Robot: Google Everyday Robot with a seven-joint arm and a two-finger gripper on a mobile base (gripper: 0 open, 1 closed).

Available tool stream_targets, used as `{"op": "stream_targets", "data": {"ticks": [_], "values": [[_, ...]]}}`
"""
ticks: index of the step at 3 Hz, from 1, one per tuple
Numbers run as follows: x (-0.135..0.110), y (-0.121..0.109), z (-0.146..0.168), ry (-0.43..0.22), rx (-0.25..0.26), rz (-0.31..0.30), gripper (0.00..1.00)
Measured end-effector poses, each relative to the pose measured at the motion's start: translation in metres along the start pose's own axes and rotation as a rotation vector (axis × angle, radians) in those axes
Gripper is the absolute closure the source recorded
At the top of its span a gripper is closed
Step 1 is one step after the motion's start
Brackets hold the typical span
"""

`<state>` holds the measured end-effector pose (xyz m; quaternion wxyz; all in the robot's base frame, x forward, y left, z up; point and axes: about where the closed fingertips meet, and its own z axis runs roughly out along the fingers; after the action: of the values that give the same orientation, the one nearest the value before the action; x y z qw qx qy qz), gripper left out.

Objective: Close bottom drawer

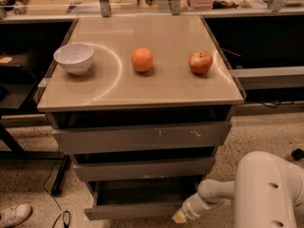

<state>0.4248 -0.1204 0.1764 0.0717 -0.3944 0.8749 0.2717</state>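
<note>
Floor [266, 132]: pale speckled stone | workbenches [268, 76] behind (dark underneath) | light: warm, dim

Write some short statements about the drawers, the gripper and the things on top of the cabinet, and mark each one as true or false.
1. The bottom drawer stands open, pulled out of the cabinet. True.
2. The gripper is low, near the right end of the bottom drawer's front. True.
3. The orange lies inside the white bowl. False: it lies on the cabinet top, apart from the bowl.
4. The apple lies between the white bowl and the orange. False: the orange is in the middle, and the apple is at the right end of the row in the picture.
</note>
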Motion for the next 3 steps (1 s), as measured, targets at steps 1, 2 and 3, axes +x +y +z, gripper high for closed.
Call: {"op": "stream_targets", "data": {"ticks": [1,2,3], "values": [[0.0,0.0,0.0,0.0,0.0,0.0,0.81],[0.0,0.0,0.0,0.0,0.0,0.0,0.58],[0.0,0.0001,0.0001,0.0,0.0,0.0,0.35]]}}
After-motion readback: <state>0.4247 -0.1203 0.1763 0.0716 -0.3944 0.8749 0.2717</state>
